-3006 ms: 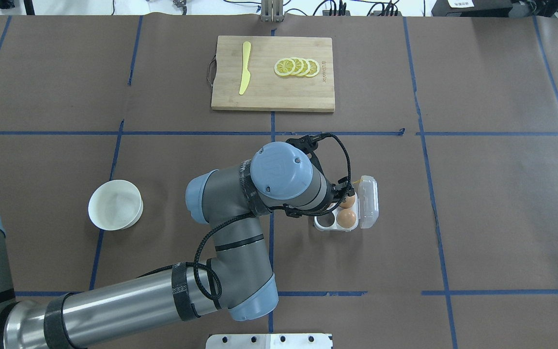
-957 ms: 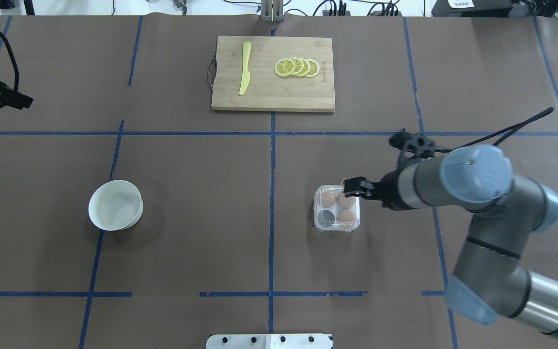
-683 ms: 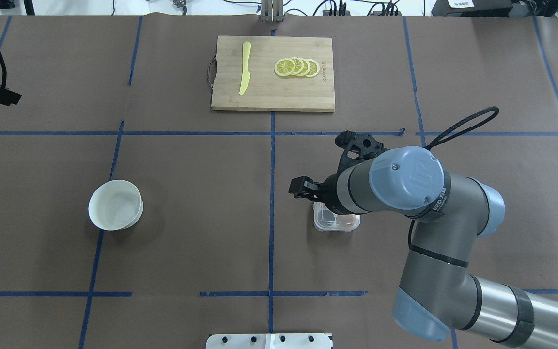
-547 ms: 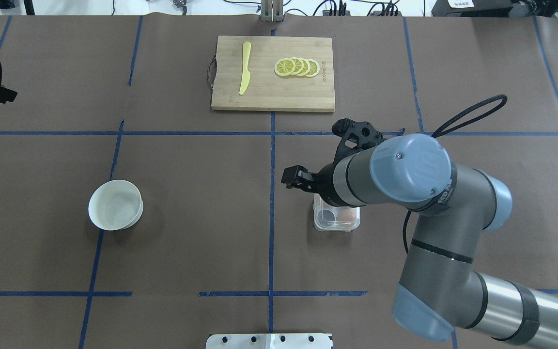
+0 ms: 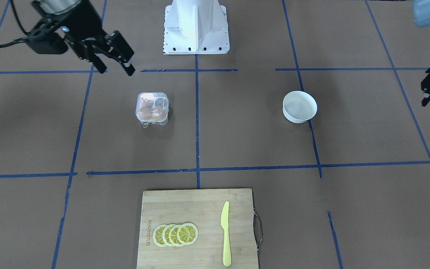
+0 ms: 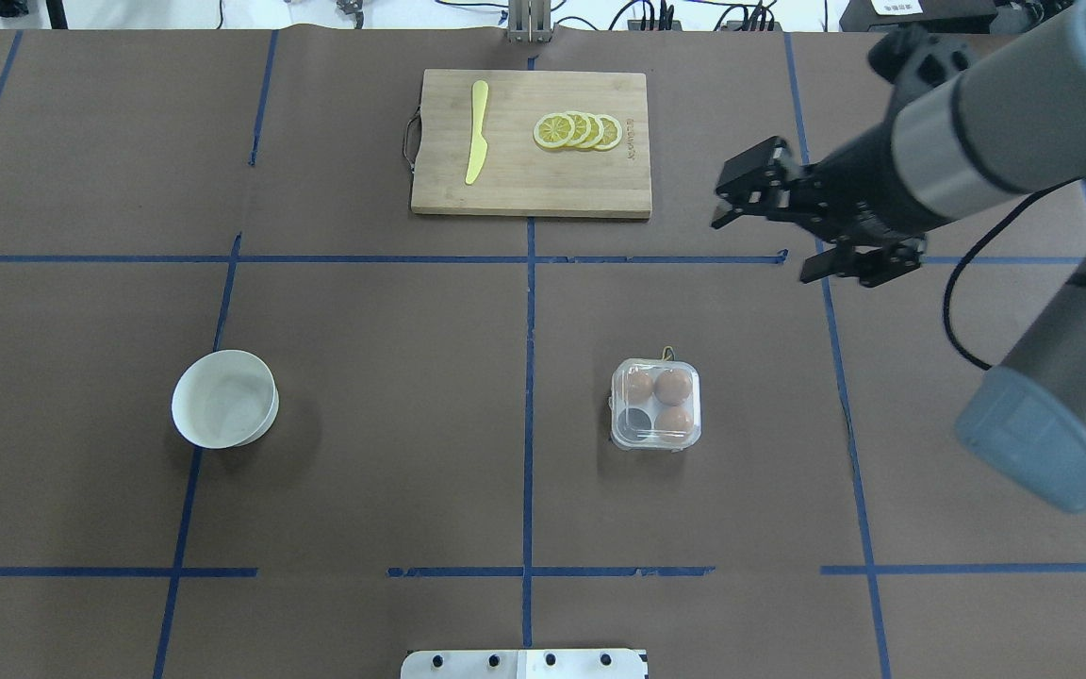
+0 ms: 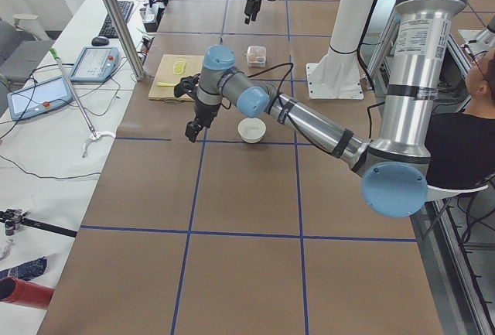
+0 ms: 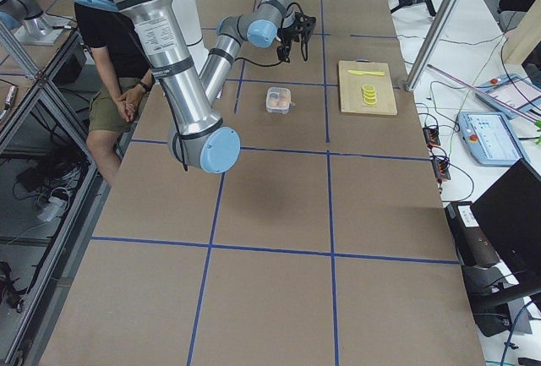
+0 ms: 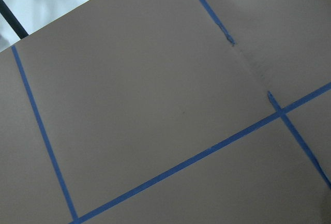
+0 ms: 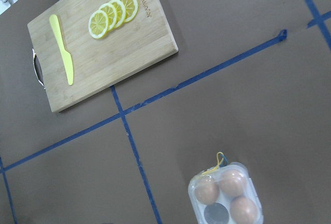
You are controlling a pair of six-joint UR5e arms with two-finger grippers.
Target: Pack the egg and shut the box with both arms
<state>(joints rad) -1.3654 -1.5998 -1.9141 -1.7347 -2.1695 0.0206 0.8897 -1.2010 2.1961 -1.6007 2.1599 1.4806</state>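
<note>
The box [image 6: 656, 417] is a clear carton standing right of the table's middle with its lid down. Three orange-brown eggs [image 6: 673, 385] lie inside and one cell is empty. It also shows in the front view [image 5: 152, 108] and the right wrist view [image 10: 225, 195], with its yellow string [image 10: 220, 159] at the far side. My right gripper [image 6: 758, 252] is open, empty and raised, away from the box toward the far right; it also shows in the front view [image 5: 117, 71]. My left gripper [image 5: 429, 89] hangs at the table's far left, looks open and holds nothing.
A white bowl [image 6: 224, 398] stands at the left. A wooden cutting board [image 6: 532, 189] at the back holds a yellow knife [image 6: 476, 132] and lemon slices [image 6: 578, 130]. The white pedestal [image 5: 196, 26] is at the robot's edge. An operator sits beside the table.
The right arm, over the box half a second ago, has lifted and swung back to the far right. The lid, open three seconds ago, is down. The left arm has left the overhead view.
</note>
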